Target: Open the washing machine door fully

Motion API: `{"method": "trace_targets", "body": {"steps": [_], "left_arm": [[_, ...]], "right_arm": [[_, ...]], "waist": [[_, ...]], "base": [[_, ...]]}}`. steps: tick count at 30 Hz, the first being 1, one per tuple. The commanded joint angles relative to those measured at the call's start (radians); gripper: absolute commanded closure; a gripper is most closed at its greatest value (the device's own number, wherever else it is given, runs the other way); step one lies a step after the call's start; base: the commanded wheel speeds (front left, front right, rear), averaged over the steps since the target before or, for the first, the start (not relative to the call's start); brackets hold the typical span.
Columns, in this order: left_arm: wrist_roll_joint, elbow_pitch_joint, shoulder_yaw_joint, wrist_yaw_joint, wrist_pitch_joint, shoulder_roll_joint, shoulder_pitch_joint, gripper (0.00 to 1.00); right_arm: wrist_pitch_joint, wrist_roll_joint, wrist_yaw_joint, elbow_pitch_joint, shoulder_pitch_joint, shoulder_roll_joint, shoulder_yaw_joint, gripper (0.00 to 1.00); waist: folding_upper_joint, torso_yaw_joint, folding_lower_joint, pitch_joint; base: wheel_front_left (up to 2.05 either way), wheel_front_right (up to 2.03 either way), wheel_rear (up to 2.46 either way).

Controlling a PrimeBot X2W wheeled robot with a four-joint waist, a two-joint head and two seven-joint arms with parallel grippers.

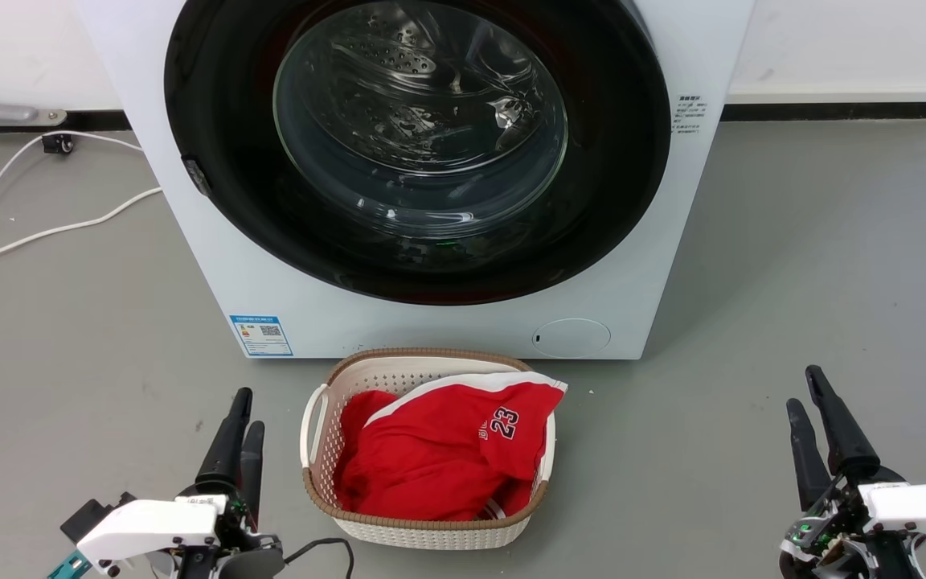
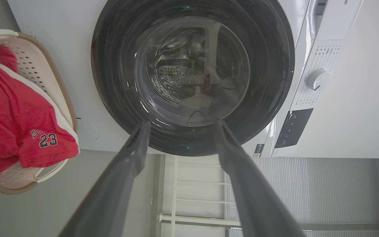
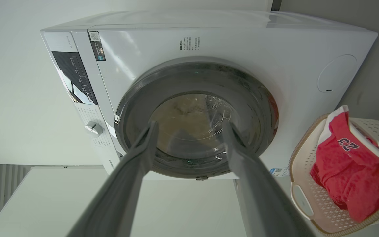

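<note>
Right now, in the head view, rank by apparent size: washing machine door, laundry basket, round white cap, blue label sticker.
1. washing machine door, by far, even with its top cropped.
2. laundry basket, though it sits nearer the camera.
3. round white cap and blue label sticker: too alike to rank.

The right pincer [image 3: 189, 127] is spread wide with nothing in it. It points at the round washing machine door [image 3: 194, 108]. A red shirt [image 3: 350, 171] lies in a basket [image 3: 299, 197].
</note>
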Motion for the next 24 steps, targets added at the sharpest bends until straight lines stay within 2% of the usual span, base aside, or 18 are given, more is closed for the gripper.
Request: {"method": "trace_targets", "body": {"steps": [1,6,10,24], "left_arm": [[0.010,-0.022,-0.010,-0.001,-0.008,0.004,-0.022,0.00],[0.077,-0.035,-0.024,-0.001,-0.032,0.004,-0.023,0.00],[0.186,-0.044,-0.034,-0.001,-0.050,0.004,-0.022,0.00],[0.572,-0.099,-0.106,0.028,-0.107,0.008,-0.026,0.00]], "right_arm": [[-0.008,-0.012,0.000,-0.026,-0.009,-0.003,0.004,0.00],[-0.033,-0.063,0.001,-0.043,-0.001,-0.008,0.017,0.00],[-0.051,-0.134,0.001,-0.056,0.005,-0.017,0.029,0.00],[-0.099,-0.519,0.001,-0.102,0.028,-0.023,0.042,0.00]], "waist": [[0.0000,0.000,0.0000,0.000],[0.0000,0.000,0.0000,0.001],[0.0000,0.001,0.0000,0.000],[0.0000,0.004,0.0000,-0.001]], "base": [[0.00,0.00,0.00],[0.00,0.00,0.00],[0.00,0.00,0.00],[0.00,0.00,0.00]]}}
